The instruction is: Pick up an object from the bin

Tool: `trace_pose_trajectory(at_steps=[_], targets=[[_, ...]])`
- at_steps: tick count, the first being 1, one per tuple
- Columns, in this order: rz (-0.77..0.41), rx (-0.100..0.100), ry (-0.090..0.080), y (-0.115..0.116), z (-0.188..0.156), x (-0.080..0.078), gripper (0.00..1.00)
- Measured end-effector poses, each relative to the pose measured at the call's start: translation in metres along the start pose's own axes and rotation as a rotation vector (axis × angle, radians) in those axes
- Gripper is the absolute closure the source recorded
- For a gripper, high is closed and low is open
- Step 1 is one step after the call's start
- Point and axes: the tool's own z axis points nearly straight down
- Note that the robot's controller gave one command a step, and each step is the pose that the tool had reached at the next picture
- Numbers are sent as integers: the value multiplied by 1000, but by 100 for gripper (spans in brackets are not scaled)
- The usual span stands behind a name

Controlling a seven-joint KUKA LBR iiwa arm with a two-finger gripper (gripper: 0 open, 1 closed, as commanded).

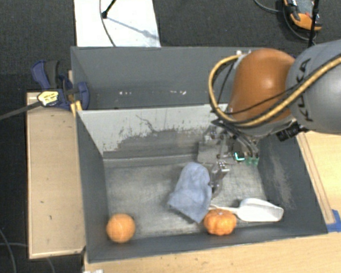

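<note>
blue cloth in mid bin, left-wall side of the jaws | long axis slants to front wall | jaw gap: can't tell

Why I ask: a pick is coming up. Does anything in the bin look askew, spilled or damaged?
Nothing looks spilled or damaged. The blue-grey cloth lies crumpled mid-bin, beside the gripper, which is merely untidy. The white scoop, an orange ball beside it and a second orange ball farther left lie along the near wall.
</note>
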Motion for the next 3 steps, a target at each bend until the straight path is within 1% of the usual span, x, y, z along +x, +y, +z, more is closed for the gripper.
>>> trace_pose_trajectory(at_steps=[1,2,3], targets=[[1,0,-7,0,-3,-2,0],[-77,-2,-13,7,106,-16,100],[-76,-2,-13,7,106,-16,100]])
